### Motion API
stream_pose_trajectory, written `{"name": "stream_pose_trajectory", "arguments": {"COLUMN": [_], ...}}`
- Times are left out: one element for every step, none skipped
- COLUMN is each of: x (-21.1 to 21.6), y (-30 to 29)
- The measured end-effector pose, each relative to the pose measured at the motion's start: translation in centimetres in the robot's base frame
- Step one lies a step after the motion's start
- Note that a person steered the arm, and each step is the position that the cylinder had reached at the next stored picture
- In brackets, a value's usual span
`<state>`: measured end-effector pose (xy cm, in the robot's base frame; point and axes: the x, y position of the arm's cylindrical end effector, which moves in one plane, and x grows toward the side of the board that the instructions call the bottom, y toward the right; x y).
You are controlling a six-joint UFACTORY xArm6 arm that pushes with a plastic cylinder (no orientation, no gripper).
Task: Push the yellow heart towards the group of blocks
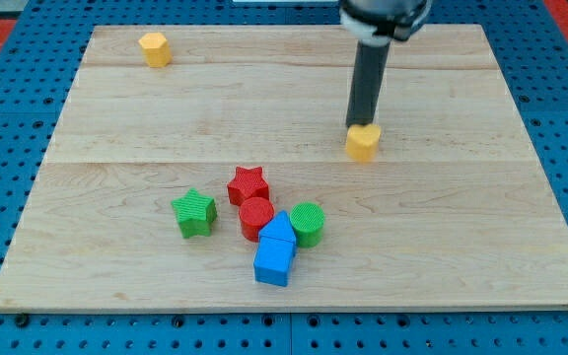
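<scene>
1. My tip (pixel 363 127), the lower end of the dark rod that serves as the tool, comes down from the view's top and meets the upper edge of the yellow heart (pixel 362 143); the tool has no jaws, holds nothing, and only presses against that block.
2. The yellow heart is a small, chunky block with a bright yellow top and darker orange-yellow sides; its heart outline can be made out from this angle.
3. It sits on the pale wooden surface (pixel 461 227), right of centre and in the upper half, well apart from the group of blocks.
4. The group lies toward the view's bottom, left of the heart: a red star (pixel 248 184), a red cylinder (pixel 256 217) just below it, a green star (pixel 194 212) to the left, a green cylinder (pixel 307 223) to the right, and two blue blocks (pixel 275 251) at the bottom, their shapes unclear.
5. A yellow hexagon-like block (pixel 154 48) stands alone near the top left corner.
6. No brand, label or writing can be read anywhere
</scene>
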<state>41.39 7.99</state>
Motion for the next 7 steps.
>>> {"name": "stream_pose_trajectory", "arguments": {"x": [0.9,2.2,0.9,3.5,4.3,4.7,2.6], "y": [0.2,-1.3,5.2,2.9,-5.5,-6.8,-1.2]}}
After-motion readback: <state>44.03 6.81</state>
